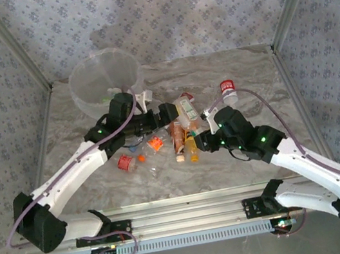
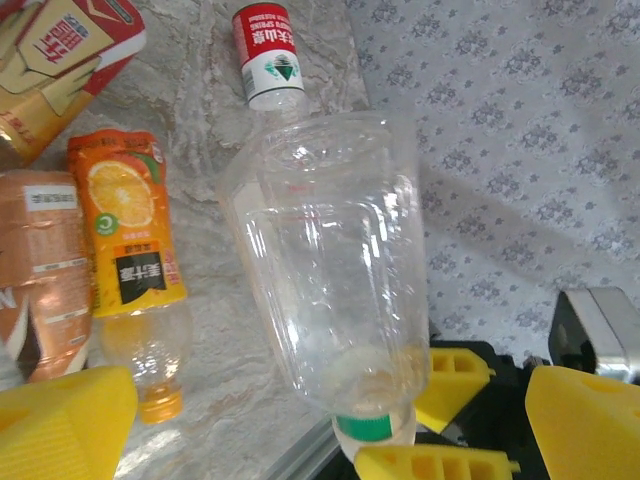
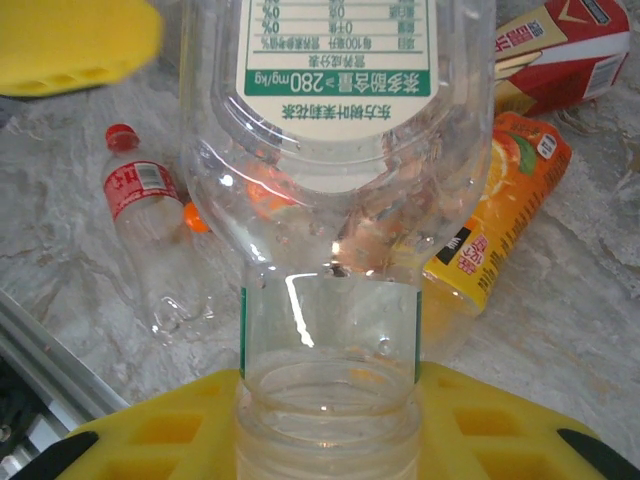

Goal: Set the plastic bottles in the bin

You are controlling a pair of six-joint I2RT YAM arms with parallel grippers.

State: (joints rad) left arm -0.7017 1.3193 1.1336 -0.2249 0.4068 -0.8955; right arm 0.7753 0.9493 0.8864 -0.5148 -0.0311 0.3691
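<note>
Grip matters now: right hand (image 3: 330,435) pinches the clear green-labelled plastic bottle (image 3: 330,200) by its neck, left hand (image 2: 325,415) gapes empty, so lift steadily toward the round translucent bin (image 1: 82,89)

One bin (image 1: 106,79) stands at eleven o'clock on the table. In the left wrist view I count five: one clear bottle (image 2: 330,250), one red-labelled bottle (image 2: 268,55), one orange bottle (image 2: 125,230), one brown bottle (image 2: 40,270), one red-and-yellow carton (image 2: 70,45).
</note>
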